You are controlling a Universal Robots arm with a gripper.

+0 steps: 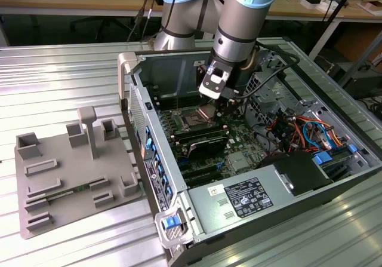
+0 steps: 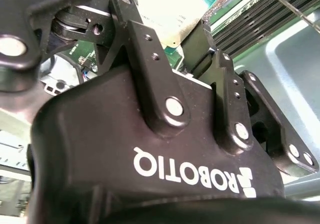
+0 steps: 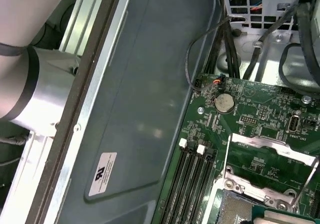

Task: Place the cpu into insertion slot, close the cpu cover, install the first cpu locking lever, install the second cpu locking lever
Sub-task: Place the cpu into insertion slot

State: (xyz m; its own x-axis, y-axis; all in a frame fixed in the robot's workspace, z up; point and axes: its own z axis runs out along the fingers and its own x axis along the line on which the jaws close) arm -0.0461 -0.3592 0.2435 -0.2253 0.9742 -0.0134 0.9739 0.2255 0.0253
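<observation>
Poised with the cpu (image 2: 165, 6) above the insertion slot (image 1: 197, 120).
Grips the cpu flat in the part-open gripper (image 2: 162, 16), just toward the exterior view's right of the insertion slot, with cpu cover (image 3: 272, 147) raised.

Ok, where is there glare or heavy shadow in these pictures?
Exterior view: bright streaks of glare on the ribbed metal table, shade inside the computer case. Second wrist view: the cpu, held in the end effector, looks washed pale against the dark end effector body. First wrist view: a soft sheen on the grey case wall.
</observation>
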